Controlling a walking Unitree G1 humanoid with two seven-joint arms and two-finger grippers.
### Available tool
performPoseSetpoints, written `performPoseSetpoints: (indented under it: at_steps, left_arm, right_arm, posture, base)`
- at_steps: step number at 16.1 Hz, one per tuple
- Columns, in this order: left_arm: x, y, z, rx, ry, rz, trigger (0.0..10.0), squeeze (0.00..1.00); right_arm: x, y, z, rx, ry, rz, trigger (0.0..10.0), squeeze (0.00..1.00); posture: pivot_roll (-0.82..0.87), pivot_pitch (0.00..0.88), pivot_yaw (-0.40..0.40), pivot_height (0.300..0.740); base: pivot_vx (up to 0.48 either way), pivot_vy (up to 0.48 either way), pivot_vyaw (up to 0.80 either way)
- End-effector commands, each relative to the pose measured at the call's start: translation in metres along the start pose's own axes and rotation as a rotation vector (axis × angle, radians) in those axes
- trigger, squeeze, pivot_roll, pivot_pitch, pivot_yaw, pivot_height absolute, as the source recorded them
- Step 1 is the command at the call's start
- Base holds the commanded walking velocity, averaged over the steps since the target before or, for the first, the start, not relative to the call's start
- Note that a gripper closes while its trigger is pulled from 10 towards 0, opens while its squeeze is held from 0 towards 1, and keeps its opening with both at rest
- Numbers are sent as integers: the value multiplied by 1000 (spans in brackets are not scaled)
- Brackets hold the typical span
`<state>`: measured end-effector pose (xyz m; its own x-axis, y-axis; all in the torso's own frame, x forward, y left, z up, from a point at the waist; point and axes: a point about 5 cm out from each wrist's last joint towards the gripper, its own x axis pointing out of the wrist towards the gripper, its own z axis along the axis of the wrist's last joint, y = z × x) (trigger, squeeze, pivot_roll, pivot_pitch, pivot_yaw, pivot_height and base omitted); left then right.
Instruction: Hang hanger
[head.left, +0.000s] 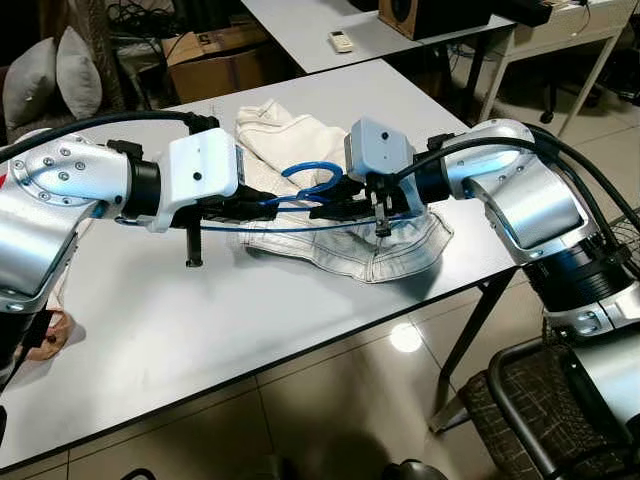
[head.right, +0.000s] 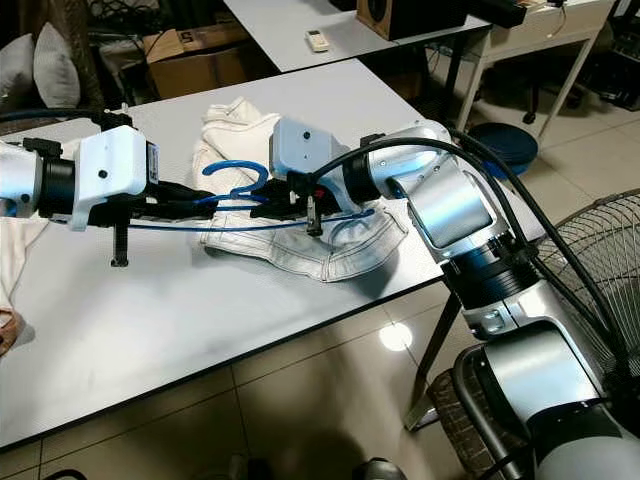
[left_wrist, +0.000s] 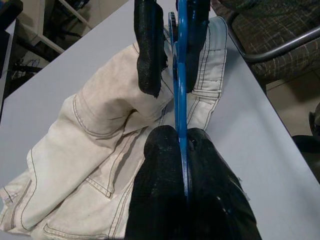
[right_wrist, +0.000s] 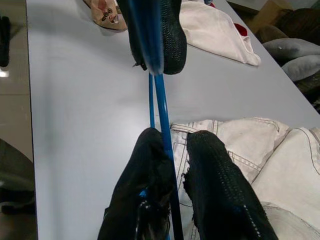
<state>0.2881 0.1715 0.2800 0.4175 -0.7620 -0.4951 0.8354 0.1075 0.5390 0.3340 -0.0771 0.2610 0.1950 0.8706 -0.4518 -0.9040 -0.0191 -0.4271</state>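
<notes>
A blue wire hanger (head.left: 311, 176) hangs just above a pair of cream jeans (head.left: 402, 252) crumpled on the white table (head.left: 200, 330). My left gripper (left_wrist: 181, 136) comes in from the left and is shut on the hanger's frame (left_wrist: 181, 100). From the right, my right gripper (right_wrist: 176, 142) faces it, its fingers still open around the thin blue rod (right_wrist: 159, 97). The two grippers sit almost tip to tip, both a little above the jeans (left_wrist: 90, 150). Part of the hanger is hidden by the fingers.
The table's near edge runs diagonally, with tiled floor below. A chair (head.left: 545, 400) stands at my lower right and a fan (head.right: 600, 260) beside it. Other cloths (right_wrist: 215, 30) lie at the table's left end. Behind it are a second table with a remote (head.left: 341, 41), a box and cushions.
</notes>
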Motion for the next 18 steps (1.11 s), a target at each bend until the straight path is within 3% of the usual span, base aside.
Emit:
performPoseSetpoints:
  at_steps: [1,4,5,6,14,15,16,18]
  left_arm:
    - [-5,4,7,28,-25,15,10000,0]
    - [-4,4,8,30,-31,10,10000,0]
    - [-5,4,7,29,-29,11,10000,0]
    - [-6,5,7,29,-27,13,10000,0]
    - [-12,7,4,1,-28,42,10000,0]
    - [-14,8,4,-12,-42,47,10000,686]
    - [-15,8,5,-28,-59,49,10000,1000]
    - [-23,6,4,-71,-112,21,10000,1000]
  right_arm:
    - [2,1,1,5,-7,-11,10000,0]
    - [4,-4,1,18,-13,-55,10000,0]
    - [4,-5,2,22,-13,-55,3961,0]
    - [4,-5,2,28,-12,-53,0,0]
    - [3,-3,4,43,-35,-10,0,0]
    - [2,-3,5,43,-40,-3,0,0]
    - [2,-2,5,45,-43,3,0,0]
    - [1,-2,5,48,-46,5,0,0]
  posture:
    - [-61,40,112,740]
    - [-58,39,111,740]
    - [-58,38,111,740]
    - [-57,37,110,740]
    - [-61,30,101,740]
    - [-63,28,99,740]
    - [-64,25,98,740]
    - [-68,17,100,740]
  base:
    - [0,0,0]
    - [0,0,0]
    - [0,0,0]
    - [0,0,0]
    - [0,0,0]
    - [0,0,0]
    - [0,0,0]
    - [0,0,0]
